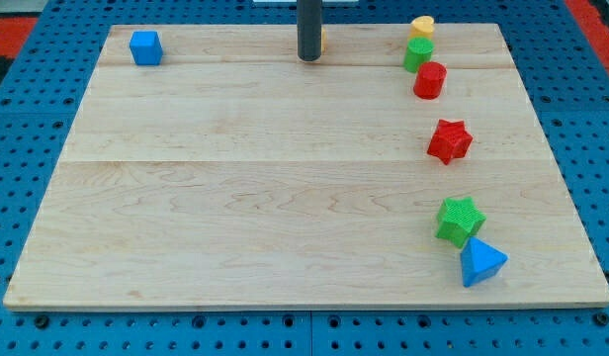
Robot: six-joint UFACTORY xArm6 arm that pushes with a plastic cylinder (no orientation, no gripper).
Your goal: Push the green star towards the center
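No text, label, brand, number or sign can be read anywhere in this view: not on the wooden board [285,178], not on the blue pegboard [28,59] around it, not on the dark rod or the coloured blocks.

This is looking like a robot lab. A pale wooden board [285,178] is lying on a blue table full of little holes [38,326].
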